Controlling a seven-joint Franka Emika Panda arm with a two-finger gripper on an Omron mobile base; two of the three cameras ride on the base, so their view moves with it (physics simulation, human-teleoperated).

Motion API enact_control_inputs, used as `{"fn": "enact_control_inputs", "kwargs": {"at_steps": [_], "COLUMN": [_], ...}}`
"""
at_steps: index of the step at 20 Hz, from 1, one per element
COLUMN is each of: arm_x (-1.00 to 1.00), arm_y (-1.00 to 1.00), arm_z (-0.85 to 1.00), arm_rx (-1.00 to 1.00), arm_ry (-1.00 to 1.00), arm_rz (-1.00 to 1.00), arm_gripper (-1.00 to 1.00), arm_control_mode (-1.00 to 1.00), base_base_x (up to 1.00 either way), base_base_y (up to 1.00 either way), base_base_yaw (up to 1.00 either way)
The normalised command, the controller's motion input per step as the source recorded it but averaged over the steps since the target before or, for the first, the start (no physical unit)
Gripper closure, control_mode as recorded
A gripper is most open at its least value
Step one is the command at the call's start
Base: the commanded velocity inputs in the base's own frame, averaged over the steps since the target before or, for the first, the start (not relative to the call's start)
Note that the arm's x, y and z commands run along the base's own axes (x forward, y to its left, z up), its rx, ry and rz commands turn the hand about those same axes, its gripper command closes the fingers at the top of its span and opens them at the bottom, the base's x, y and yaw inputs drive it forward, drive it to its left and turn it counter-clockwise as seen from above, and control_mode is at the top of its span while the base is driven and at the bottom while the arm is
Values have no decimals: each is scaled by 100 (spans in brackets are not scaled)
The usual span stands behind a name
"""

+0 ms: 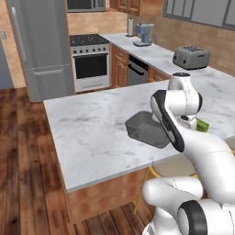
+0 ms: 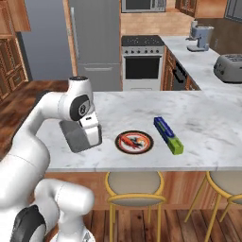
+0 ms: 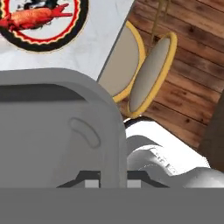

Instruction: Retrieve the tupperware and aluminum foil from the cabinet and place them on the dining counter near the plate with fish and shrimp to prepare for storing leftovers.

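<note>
1. Kitchen in the left base view: a broad counter [image 1: 92, 133] of white and grey veined marble on a brown wooden base, dark plank floor around it; a silver toaster [image 1: 191, 57] sits on the far worktop, well apart; the tupperware [image 1: 146, 130], shallow, dark grey, smooth plastic with rounded corners, is about level just above the marble near the front edge, partly behind the white arm; the end effector itself is partly hidden by the arm here.

2. Right base view, same counter from the other side: the end effector [image 2: 89, 128] is clenched on the rim of the tupperware [image 2: 78, 137], which hangs about level over the marble's left part; just beside it lies the plate with fish and shrimp [image 2: 134, 141], small, round, dark-rimmed, flat on the slab with red and orange food; near that plate's other side lies the aluminum foil [image 2: 167, 134], a long slim dark blue box with a green end, flat on the marble; yellow-rimmed stools [image 2: 134, 188] stand under the front edge.

3. Hand view: the two dark fingertips [image 3: 91, 178] pinch the grey rim of the tupperware [image 3: 57, 127], matte and smooth, with a rounded corner; beyond it, part of the plate [image 3: 41, 26] on white marble; round beige stool seats with yellow edges over the wooden floor.
</note>
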Motion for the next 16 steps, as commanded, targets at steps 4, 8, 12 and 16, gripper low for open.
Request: {"fn": "enact_control_inputs", "kwargs": {"at_steps": [4,8,12,16], "arm_x": [100,94,92,90], "arm_y": [27,6,0,0], "arm_z": [-95,-79,-52,-47], "arm_rx": [0,0,5,5], "arm_ry": [12,3,0,0], "arm_rz": [17,11,8,8], "arm_gripper": [100,100,100,100], "arm_control_mode": [-100,-100,-100,-100], "base_base_x": [0,0,0,0], "base_base_y": [0,0,0,0], "base_base_yaw": [0,0,0,0]}}
